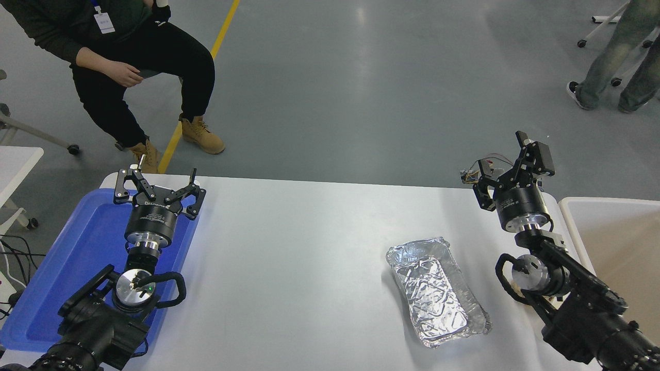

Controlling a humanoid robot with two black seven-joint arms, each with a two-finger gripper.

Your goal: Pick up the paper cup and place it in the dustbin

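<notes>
At the right of the frame the right gripper (508,154) hangs spread and empty beside the dustbin (570,226). At lower left the left gripper (160,180) sits spread over the blue tray (46,299).

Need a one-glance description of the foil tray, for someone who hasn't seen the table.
On the white table, look right of centre, just left of the right arm. The foil tray lies there: crinkled, silver, shallow, empty. The blue tray sits far left; the dustbin is white-rimmed.

Bare table (309,247) mid-span; foil tray (435,291) and a partly hidden tan object near the right arm.
</notes>
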